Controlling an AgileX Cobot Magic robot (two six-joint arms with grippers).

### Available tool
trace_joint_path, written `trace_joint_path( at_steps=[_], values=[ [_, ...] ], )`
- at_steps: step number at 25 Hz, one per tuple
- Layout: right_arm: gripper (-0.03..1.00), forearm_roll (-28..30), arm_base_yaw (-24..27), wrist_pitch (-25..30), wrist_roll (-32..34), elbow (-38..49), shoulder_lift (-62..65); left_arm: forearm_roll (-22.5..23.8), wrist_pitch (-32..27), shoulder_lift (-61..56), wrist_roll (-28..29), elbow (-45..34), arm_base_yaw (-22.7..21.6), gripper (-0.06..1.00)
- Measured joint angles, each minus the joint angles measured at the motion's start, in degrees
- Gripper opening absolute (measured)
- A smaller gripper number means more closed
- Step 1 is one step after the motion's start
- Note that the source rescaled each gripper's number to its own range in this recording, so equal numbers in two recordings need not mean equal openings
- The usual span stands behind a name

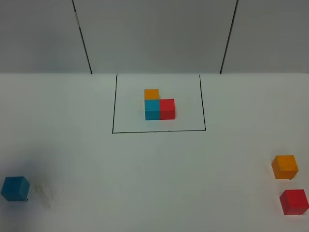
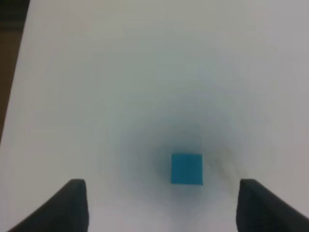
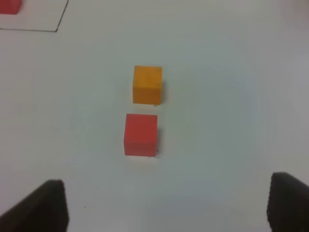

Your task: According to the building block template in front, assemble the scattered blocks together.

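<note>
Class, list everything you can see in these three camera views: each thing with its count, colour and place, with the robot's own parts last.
joined blocks: one L-shaped group of three; orange, blue, red; inside the outline, far middle of the table
black outline: one; black; around the joined blocks
blue cube: one; blue; near left, alone
orange cube: one; orange; near right, just beyond the red cube
red cube: one; red; near right corner, apart from the orange cube
table: one; white
wall: grey panels, two dark seams; behind the table
left gripper: one; black; open, over the blue cube
right gripper: one; black; open, near the red cube
</note>
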State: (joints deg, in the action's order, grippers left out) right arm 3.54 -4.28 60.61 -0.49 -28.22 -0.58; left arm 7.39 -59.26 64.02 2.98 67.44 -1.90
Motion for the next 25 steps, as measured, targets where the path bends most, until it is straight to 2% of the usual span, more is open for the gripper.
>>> trace_joint_path(
  at_steps=[4, 7, 9, 18, 21, 25],
  values=[
    [0.77, 0.0, 0.0, 0.0, 0.0, 0.0, 0.0, -0.8, -5.0, 9.8, 3.1, 0.7, 0.0, 0.51],
    [0.77, 0.0, 0.0, 0.0, 0.0, 0.0, 0.0, -1.0, -4.4, 14.1, 4.6, -1.7, 0.0, 0.51],
    [0.77, 0.0, 0.0, 0.0, 0.0, 0.0, 0.0, -1.3, -0.7, 15.0, 4.8, -5.3, 0.0, 0.51],
    [0.77, 0.0, 0.0, 0.0, 0.0, 0.0, 0.0, -2.8, 26.2, 15.4, 4.9, -26.0, 0.0, 0.51],
    [0.77, 0.0, 0.0, 0.0, 0.0, 0.0, 0.0, -2.9, 32.0, 15.4, 4.9, -29.0, 0.0, 0.51],
    [0.77, 0.0, 0.0, 0.0, 0.0, 0.0, 0.0, -3.0, 34.9, 16.8, 5.7, -29.6, 0.0, 0.51]
  ],
)
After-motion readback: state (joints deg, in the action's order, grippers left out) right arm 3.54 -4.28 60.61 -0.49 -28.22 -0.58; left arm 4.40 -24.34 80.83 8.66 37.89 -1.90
